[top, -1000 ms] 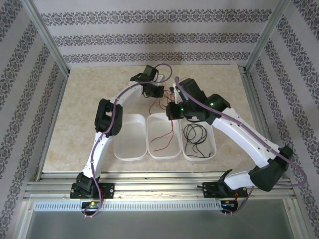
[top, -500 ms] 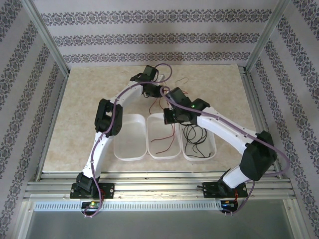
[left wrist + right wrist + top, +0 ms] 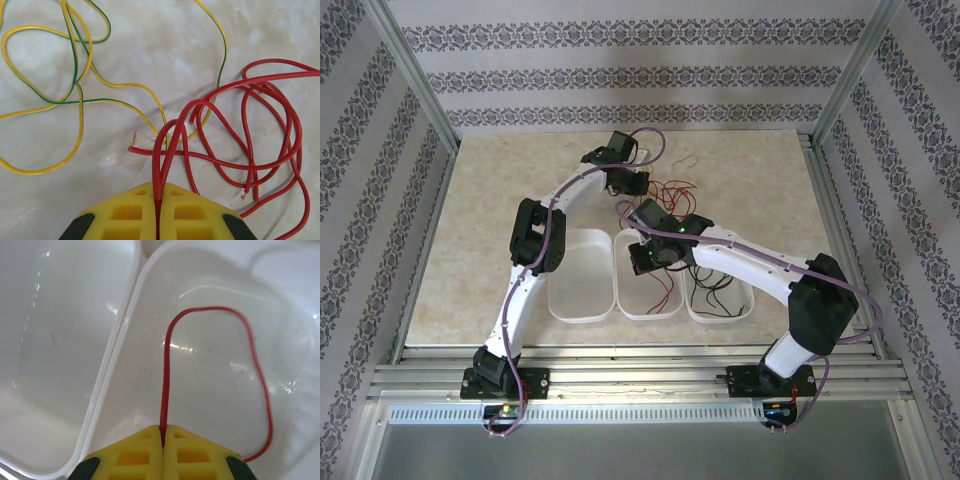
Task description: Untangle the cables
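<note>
A: Left gripper [image 3: 158,196] first: jaws pressed together, with a doubled length of red pinched in the seam.

B: That length climbs straight out of the jaws and bends over to the right. There it joins the rest of the red cables [image 3: 260,125], a heap of loops lying on the table [image 3: 280,30], spread mostly sideways across the wrist view.

A: One bare copper tip [image 3: 133,145] points left, just beside the yellow-and-green cable [image 3: 75,85]. That one sprawls in wide loops at upper left and crosses the red near the centre.

B: Over to the right gripper [image 3: 163,432]. It's closed tight too, this time on a single red cable [image 3: 167,365].

A: And it's above the middle tray [image 3: 117,365]. The cable runs straight away from the jaws along the tray's length, arcs to the right at the far end and comes back down the right side. It makes a tall hairpin, long axis lengthwise in the tray.

B: The left tray [image 3: 60,340] sits rim to rim beside it.

A: From overhead, the right tray [image 3: 720,318] holds a black cable [image 3: 710,290] in loose coils, partly hidden under the right arm.
</note>
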Action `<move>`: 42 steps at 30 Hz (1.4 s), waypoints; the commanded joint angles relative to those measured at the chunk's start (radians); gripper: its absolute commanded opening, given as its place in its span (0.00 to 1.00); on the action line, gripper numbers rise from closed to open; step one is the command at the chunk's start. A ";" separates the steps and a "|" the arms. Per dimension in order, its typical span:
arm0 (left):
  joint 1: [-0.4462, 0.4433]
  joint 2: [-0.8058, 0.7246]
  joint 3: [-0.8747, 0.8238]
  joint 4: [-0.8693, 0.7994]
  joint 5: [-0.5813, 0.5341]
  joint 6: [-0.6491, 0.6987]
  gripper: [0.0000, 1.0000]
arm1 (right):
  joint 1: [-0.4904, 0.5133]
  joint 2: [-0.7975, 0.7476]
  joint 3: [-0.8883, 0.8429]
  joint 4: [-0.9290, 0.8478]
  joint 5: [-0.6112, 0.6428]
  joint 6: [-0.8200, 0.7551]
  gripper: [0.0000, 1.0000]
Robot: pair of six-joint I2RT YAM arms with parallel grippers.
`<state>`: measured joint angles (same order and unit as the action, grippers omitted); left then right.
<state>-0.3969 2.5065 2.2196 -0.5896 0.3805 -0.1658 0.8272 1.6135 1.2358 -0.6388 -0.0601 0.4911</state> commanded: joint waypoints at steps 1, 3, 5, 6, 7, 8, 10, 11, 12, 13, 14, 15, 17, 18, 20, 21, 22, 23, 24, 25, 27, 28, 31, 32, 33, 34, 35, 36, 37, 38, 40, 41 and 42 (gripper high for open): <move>0.012 -0.051 -0.009 0.017 -0.012 -0.008 0.00 | 0.004 0.012 -0.031 -0.020 -0.022 -0.007 0.00; 0.012 -0.053 -0.009 0.017 -0.013 -0.006 0.00 | 0.004 0.031 -0.039 -0.019 -0.016 -0.009 0.00; 0.012 -0.055 -0.009 0.016 -0.016 -0.006 0.00 | 0.003 0.058 -0.035 -0.024 -0.016 -0.012 0.00; 0.012 -0.056 -0.009 0.014 -0.017 -0.005 0.00 | 0.003 0.076 -0.030 -0.024 -0.015 -0.015 0.00; 0.011 -0.057 -0.010 0.012 -0.018 -0.004 0.00 | 0.002 0.090 -0.025 -0.024 -0.012 -0.016 0.00; 0.011 -0.057 -0.011 0.010 -0.019 -0.004 0.00 | 0.003 0.103 -0.023 -0.018 -0.013 -0.015 0.00; 0.011 -0.060 -0.016 0.007 -0.021 0.000 0.00 | 0.003 0.123 -0.024 0.002 -0.022 -0.014 0.00; 0.011 -0.061 -0.017 0.007 -0.023 0.000 0.00 | 0.003 0.131 -0.023 0.007 -0.026 -0.013 0.05; 0.012 -0.063 -0.020 0.007 -0.024 0.002 0.00 | 0.003 0.136 -0.021 0.008 -0.025 -0.012 0.08; 0.011 -0.064 -0.021 0.008 -0.025 0.002 0.00 | 0.003 0.136 -0.019 0.008 -0.028 -0.011 0.12; 0.011 -0.066 -0.023 0.008 -0.024 0.002 0.00 | 0.003 0.133 -0.016 0.007 -0.029 -0.014 0.17; 0.012 -0.066 -0.023 0.008 -0.025 0.003 0.00 | 0.003 0.126 -0.013 0.004 -0.028 -0.017 0.22; 0.011 -0.067 -0.024 0.009 -0.026 0.003 0.00 | 0.001 0.106 -0.008 -0.003 -0.020 -0.019 0.30; 0.011 -0.067 -0.025 0.008 -0.025 0.003 0.00 | 0.000 0.091 -0.003 -0.009 -0.011 -0.023 0.34; 0.011 -0.070 -0.026 0.010 -0.023 0.002 0.00 | -0.010 0.060 0.002 -0.018 -0.001 -0.025 0.39; 0.011 -0.070 -0.025 0.011 -0.021 0.000 0.00 | -0.019 0.039 0.000 -0.016 -0.001 -0.025 0.41; 0.011 -0.070 -0.024 0.013 -0.018 0.000 0.00 | -0.031 0.016 -0.005 -0.012 -0.006 -0.022 0.43; 0.012 -0.072 -0.025 0.014 -0.017 -0.001 0.00 | -0.041 -0.002 -0.009 -0.008 -0.011 -0.018 0.44; 0.012 -0.072 -0.025 0.017 -0.016 -0.003 0.00 | -0.053 -0.024 -0.016 -0.003 -0.018 -0.015 0.46; 0.011 -0.074 -0.025 0.016 -0.016 -0.003 0.00 | -0.066 -0.045 -0.020 -0.002 -0.019 -0.012 0.47; 0.011 -0.075 -0.025 0.017 -0.016 -0.003 0.00 | -0.085 -0.086 -0.028 -0.001 -0.013 -0.009 0.48; 0.012 -0.077 -0.025 0.017 -0.016 -0.003 0.00 | -0.099 -0.105 -0.031 -0.002 -0.008 -0.007 0.49; 0.011 -0.080 -0.025 0.017 -0.017 -0.001 0.00 | -0.139 -0.159 -0.039 -0.005 0.011 0.000 0.50; 0.011 -0.081 -0.024 0.019 -0.018 -0.001 0.00 | -0.158 -0.173 -0.042 -0.006 0.017 0.001 0.50; 0.012 -0.082 -0.025 0.019 -0.016 -0.003 0.00 | -0.178 -0.192 -0.046 -0.005 0.028 0.006 0.50; 0.012 -0.084 -0.026 0.021 -0.014 -0.003 0.00 | -0.198 -0.206 -0.048 -0.004 0.037 0.012 0.50; 0.010 -0.086 -0.026 0.023 -0.014 -0.003 0.00 | -0.218 -0.215 -0.050 -0.004 0.043 0.017 0.50; 0.010 -0.089 -0.028 0.024 -0.014 -0.005 0.00 | -0.244 -0.226 -0.052 0.001 0.049 0.022 0.50; 0.011 -0.093 -0.030 0.027 -0.012 -0.005 0.00 | -0.268 -0.232 -0.053 0.003 0.060 0.028 0.50; 0.011 -0.096 -0.033 0.031 -0.009 -0.007 0.00 | -0.292 -0.236 -0.053 0.004 0.075 0.037 0.50; 0.011 -0.105 -0.041 0.038 -0.005 -0.009 0.00 | -0.340 -0.230 -0.052 0.014 0.090 0.046 0.50; 0.011 -0.109 -0.048 0.045 -0.002 -0.009 0.00 | -0.368 -0.219 -0.053 0.018 0.090 0.050 0.50; 0.012 -0.114 -0.053 0.050 -0.001 -0.009 0.00 | -0.393 -0.205 -0.050 0.022 0.085 0.055 0.50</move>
<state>-0.3969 2.4599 2.1849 -0.5812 0.3660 -0.1658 0.4828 1.3960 1.2007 -0.6308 -0.0151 0.5159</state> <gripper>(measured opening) 0.061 0.503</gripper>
